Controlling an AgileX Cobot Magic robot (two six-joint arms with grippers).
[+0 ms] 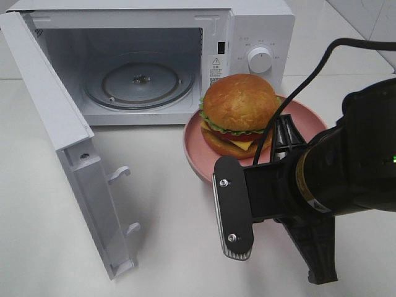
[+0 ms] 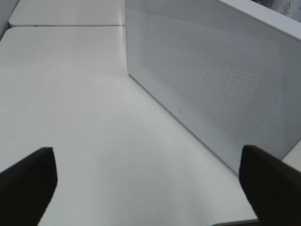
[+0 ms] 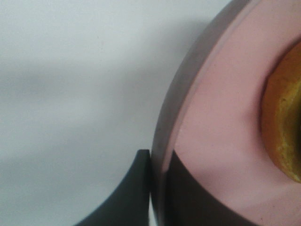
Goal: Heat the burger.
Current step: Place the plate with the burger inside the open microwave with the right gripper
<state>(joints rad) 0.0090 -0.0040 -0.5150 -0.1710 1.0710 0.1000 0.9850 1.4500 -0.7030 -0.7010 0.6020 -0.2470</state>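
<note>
held above the white table (image 1: 173,247), in front of the microwave (image 1: 260,25) and toward its control side, the burger (image 1: 240,111) sits on a pink plate (image 1: 197,151). bun upright; lettuce, cheese and patty visible at the side facing the camera. the burger is outside the oven.

microwave door (image 1: 43,93) stands fully open, swung out toward the near left. the cavity is exposed and the glass turntable (image 1: 141,83) lies bare inside. a round dial (image 1: 260,60) sits on the panel just behind the burger.

right gripper (image 3: 157,160): closed down onto the plate's rim, one finger on the outer side and one on the inner pink surface, with the rim pinched between them. the burger's bun edge shows close by in the wrist view, not touched by the fingers.

left gripper (image 2: 148,183): spread wide, nothing between the fingers (image 2: 28,179). it hangs over bare table, near a white panel with a fine dot pattern (image 2: 211,80), without contact.
</note>
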